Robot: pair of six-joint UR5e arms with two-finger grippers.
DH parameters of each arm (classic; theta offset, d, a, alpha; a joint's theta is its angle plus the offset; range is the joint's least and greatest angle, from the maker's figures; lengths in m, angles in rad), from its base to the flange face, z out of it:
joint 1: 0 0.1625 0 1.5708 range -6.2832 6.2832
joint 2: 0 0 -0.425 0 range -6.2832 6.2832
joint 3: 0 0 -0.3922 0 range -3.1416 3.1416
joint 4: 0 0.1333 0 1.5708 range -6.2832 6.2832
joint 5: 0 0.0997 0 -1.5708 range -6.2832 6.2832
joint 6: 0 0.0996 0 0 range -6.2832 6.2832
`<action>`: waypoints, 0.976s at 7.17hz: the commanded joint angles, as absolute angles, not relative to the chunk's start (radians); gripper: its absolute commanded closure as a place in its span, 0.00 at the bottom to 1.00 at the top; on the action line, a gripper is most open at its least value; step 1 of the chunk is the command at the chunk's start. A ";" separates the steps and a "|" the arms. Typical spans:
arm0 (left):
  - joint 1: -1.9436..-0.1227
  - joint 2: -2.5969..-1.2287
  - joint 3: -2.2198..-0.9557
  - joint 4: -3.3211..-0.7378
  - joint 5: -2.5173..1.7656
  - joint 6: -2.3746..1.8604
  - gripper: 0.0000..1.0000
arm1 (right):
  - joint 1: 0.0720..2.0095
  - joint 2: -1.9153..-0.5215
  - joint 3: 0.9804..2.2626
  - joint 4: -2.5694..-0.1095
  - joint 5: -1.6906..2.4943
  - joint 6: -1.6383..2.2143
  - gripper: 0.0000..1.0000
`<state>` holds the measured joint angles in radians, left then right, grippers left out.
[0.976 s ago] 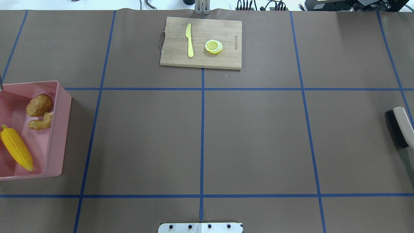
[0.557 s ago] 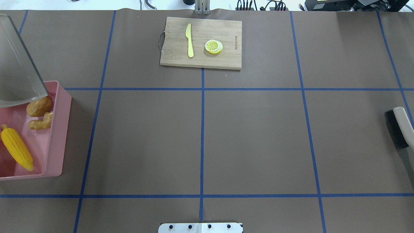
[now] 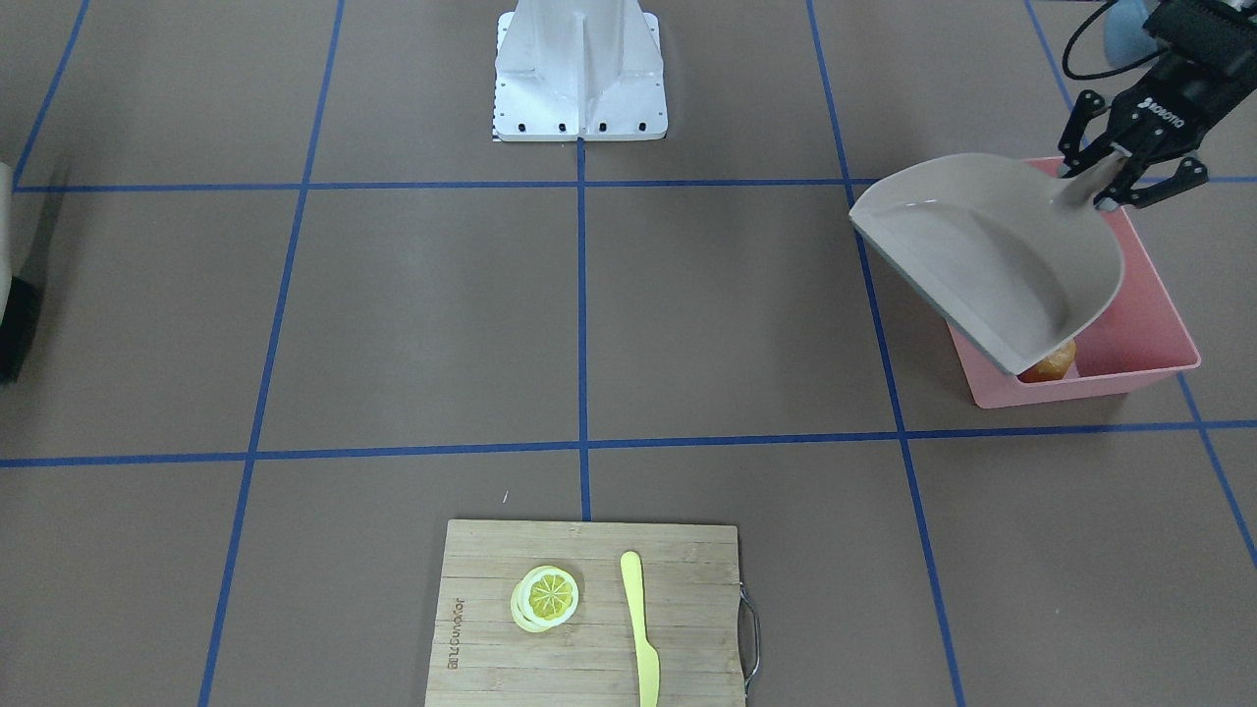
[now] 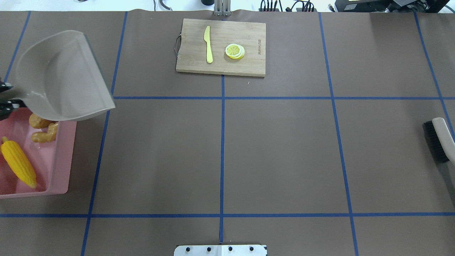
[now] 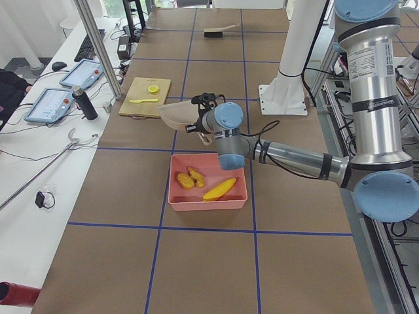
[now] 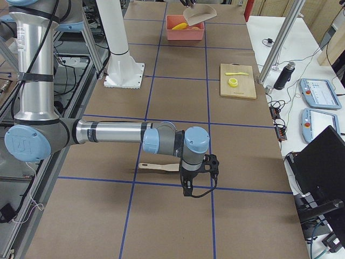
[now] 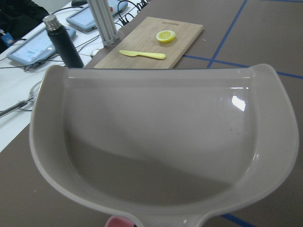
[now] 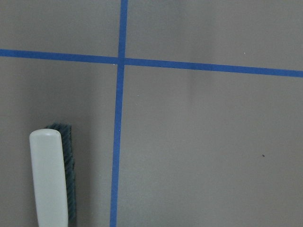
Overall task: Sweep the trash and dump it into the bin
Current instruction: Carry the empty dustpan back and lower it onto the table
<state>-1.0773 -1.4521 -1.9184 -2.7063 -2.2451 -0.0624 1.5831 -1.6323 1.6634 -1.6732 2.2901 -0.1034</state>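
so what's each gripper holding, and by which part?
Left gripper: dustpan, by its handle. Right gripper: nothing.

1. Left edge of the overhead view: the dustpan covers the upper end of the bin; its lower part is open.
2. Top centre: cutting board.
3. Right edge: brush.
4. Middle of the table: open passage.

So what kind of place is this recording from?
Probably a robotics lab: silver-and-blue robot arms at a brown-paper-covered table marked with a blue tape grid, plus grey touchscreen control tablets on a white side bench.
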 commanded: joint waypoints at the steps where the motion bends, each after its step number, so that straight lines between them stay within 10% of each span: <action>1: -0.892 -1.583 -1.913 -2.556 -2.111 0.007 1.00 | 1.583 -1.626 1.652 -1.664 2.376 -0.091 0.00; 7: -0.706 -1.686 -1.810 -2.491 -2.003 0.112 1.00 | 1.583 -1.629 1.592 -1.471 2.264 -0.092 0.00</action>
